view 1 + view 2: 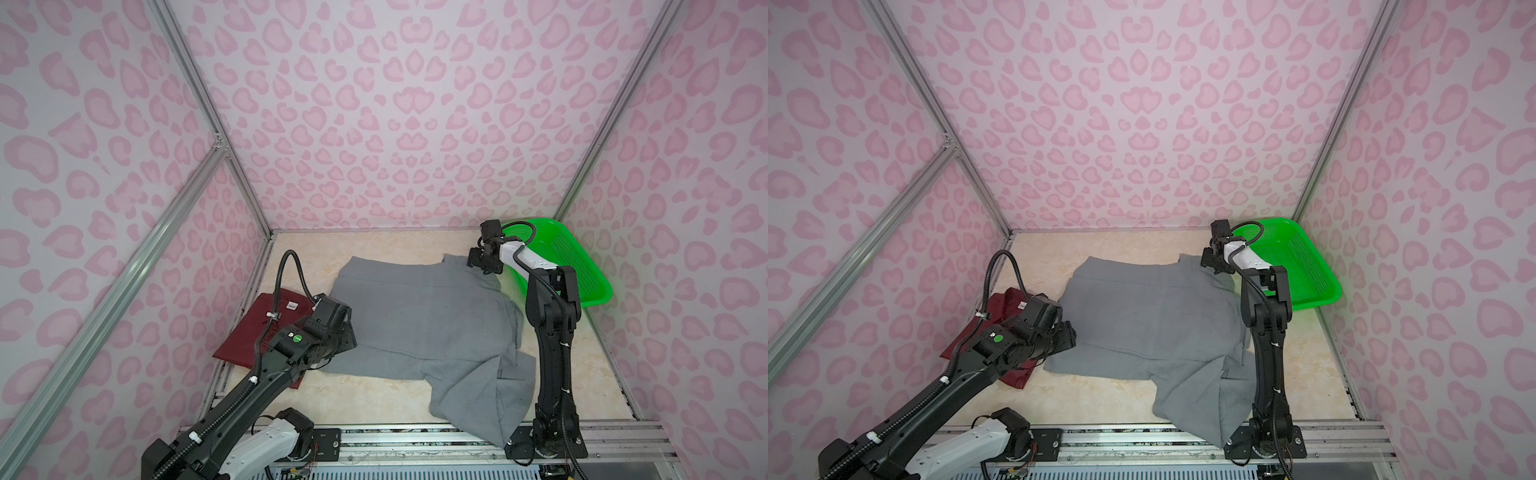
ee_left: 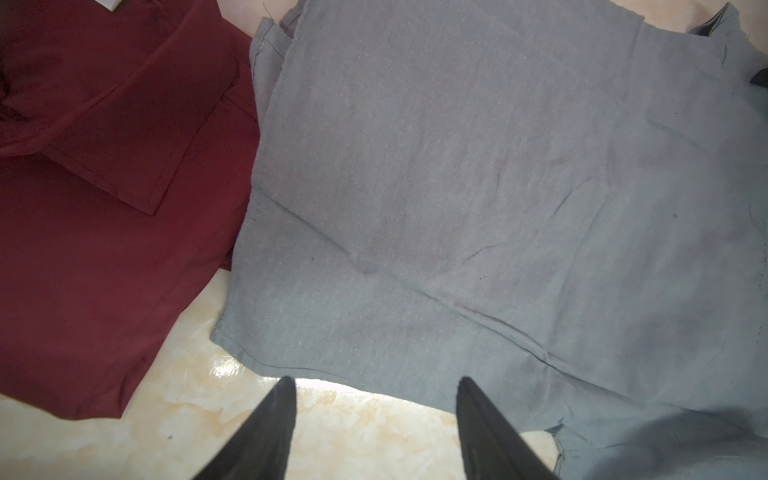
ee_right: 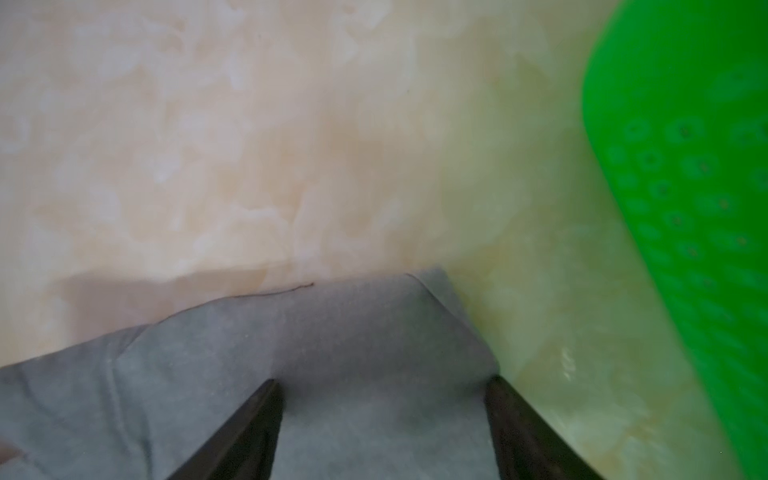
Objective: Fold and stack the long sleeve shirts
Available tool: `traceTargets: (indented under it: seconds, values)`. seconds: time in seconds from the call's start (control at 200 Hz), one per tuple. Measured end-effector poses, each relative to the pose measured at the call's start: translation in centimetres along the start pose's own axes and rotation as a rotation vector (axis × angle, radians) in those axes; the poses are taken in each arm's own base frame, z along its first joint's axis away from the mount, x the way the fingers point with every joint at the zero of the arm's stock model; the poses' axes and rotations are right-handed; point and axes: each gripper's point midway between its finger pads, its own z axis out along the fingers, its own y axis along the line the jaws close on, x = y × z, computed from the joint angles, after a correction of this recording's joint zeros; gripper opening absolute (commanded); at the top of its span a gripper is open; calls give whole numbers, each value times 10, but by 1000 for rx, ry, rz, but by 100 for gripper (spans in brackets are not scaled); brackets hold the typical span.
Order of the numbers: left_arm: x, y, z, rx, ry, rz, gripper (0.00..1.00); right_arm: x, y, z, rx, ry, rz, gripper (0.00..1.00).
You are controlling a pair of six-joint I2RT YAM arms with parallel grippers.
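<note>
Wrist views: left fingers (image 2: 270, 432) and right fingers (image 3: 253, 432) apart, empty, at grey shirt (image 2: 457, 187).

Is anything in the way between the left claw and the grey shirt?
Nothing visible does. The open left gripper hangs at the near edge of the grey shirt, over bare table; the maroon shirt lies beside, not between.

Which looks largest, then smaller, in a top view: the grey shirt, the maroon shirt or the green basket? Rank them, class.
1. grey shirt, clearly largest.
2. green basket and maroon shirt: they look about alike and both are partly hidden, so unranked.
</note>
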Motion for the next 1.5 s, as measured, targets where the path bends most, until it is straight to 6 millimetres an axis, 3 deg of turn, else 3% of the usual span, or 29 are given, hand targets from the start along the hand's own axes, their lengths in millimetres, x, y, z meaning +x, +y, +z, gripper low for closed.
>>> traceTargets:
  seconds: [0.22,0.245,0.32,0.436,0.546,0.611,0.681,0.916,0.981,1.031,1.107,1.122,1.177,1.267,1.342,1.412,1.497]
  values:
    - [-2,-2,3,2,-3,0,63,-10,14,8,-69,-21,3,4]
    - [-2,-2,3,2,-3,0,63,-10,15,7,-77,-22,1,0]
    - [-1,-3,5,3,-2,0,62,-2,25,-5,-105,-11,-13,0]
    - [0,-4,9,5,4,0,62,2,54,-57,-181,-60,-69,0]
    - [0,-5,12,8,6,0,62,15,91,-136,-294,-203,-141,0]
    - [0,-5,13,10,4,-1,62,45,110,-167,-356,-242,-192,0]
    - [0,-6,13,14,0,-2,62,99,120,-181,-390,-227,-250,0]
    - [5,-1,13,19,-5,-3,62,280,120,-192,-446,-95,-466,0]
    - [8,1,15,16,-1,-3,62,319,116,-193,-471,-50,-498,0]
    - [9,2,16,19,1,-6,62,338,108,-189,-469,-19,-491,0]
    - [10,1,17,25,1,-7,62,360,98,-185,-467,26,-466,18]
    - [10,1,17,25,2,-7,62,365,97,-185,-471,40,-455,28]
    - [12,1,17,30,5,-11,62,374,98,-188,-483,66,-430,47]
    - [12,1,17,35,2,-14,62,380,114,-204,-524,105,-416,58]
    - [13,2,16,40,0,-15,62,364,130,-229,-572,72,-387,70]
    - [13,2,15,45,-5,-17,62,330,141,-269,-632,-21,-331,78]
    - [15,4,15,45,-5,-17,62,291,136,-292,-667,-121,-244,85]
